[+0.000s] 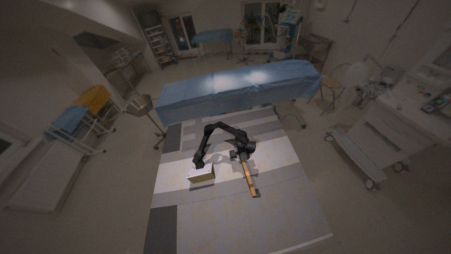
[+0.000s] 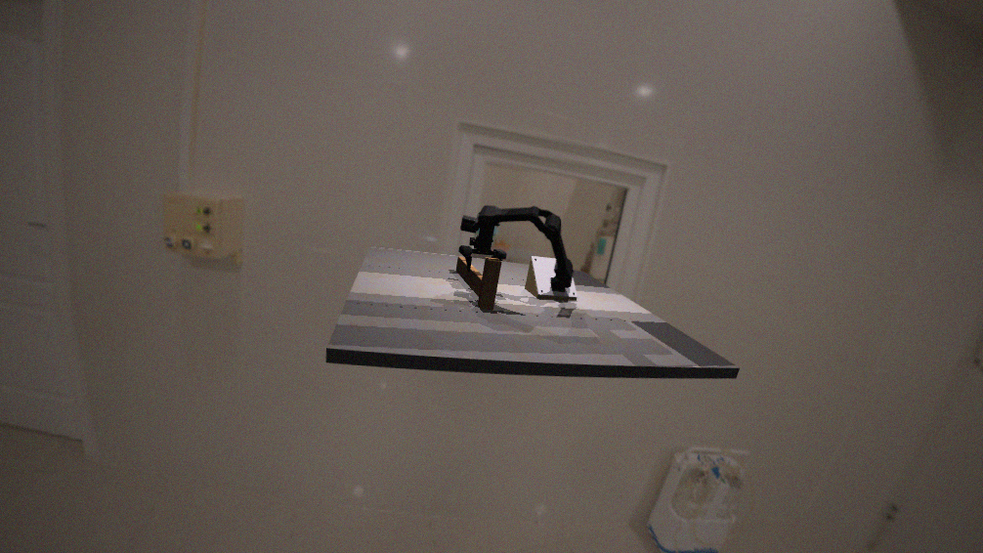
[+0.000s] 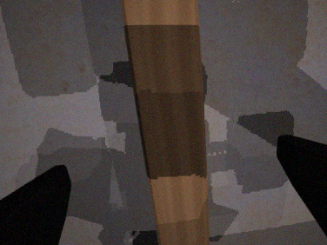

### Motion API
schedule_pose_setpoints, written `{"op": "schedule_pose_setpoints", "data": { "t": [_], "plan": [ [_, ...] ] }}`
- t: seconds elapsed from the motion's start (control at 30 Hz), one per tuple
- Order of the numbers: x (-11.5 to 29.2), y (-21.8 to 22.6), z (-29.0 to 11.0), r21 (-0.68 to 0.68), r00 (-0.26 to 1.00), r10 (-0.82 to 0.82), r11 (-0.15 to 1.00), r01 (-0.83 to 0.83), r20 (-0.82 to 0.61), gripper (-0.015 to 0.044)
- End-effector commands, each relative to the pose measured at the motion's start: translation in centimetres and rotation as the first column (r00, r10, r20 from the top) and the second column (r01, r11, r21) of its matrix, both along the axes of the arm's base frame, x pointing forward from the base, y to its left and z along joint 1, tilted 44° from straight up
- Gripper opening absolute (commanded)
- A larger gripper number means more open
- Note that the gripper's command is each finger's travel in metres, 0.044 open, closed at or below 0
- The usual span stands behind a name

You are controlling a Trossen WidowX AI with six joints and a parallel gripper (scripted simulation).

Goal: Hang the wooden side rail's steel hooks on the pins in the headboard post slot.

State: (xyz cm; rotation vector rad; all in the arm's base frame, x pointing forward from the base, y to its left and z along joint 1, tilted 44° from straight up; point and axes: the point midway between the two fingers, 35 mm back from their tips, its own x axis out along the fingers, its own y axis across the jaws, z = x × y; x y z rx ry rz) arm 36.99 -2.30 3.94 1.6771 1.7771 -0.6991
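Note:
The wooden side rail lies lengthwise on the table, its far end resting on the table top. In the exterior view its near end meets the upright dark wooden headboard post. The hooks and pins are hidden, so I cannot tell whether they are seated. My gripper hangs over the rail's middle part. It is open wide and empty. In the wrist view the two dark fingers stand well clear on either side of the rail.
The arm's pale base block stands on the striped grey table left of the rail. A blue-draped bed lies beyond the table's far edge.

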Motion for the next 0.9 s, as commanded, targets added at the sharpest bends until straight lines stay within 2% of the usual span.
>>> {"op": "schedule_pose_setpoints", "data": {
  "t": [0.0, 0.87],
  "plan": [
    [0.0, 0.7, -0.6, 0.004, 1.000, 0.000, 1.000, 0.001, -0.004, 0.0440],
    [-0.2, 3.6, -3.5, 0.006, 1.000, 0.000, 1.000, 0.000, -0.004, 0.0440]
  ]
}}
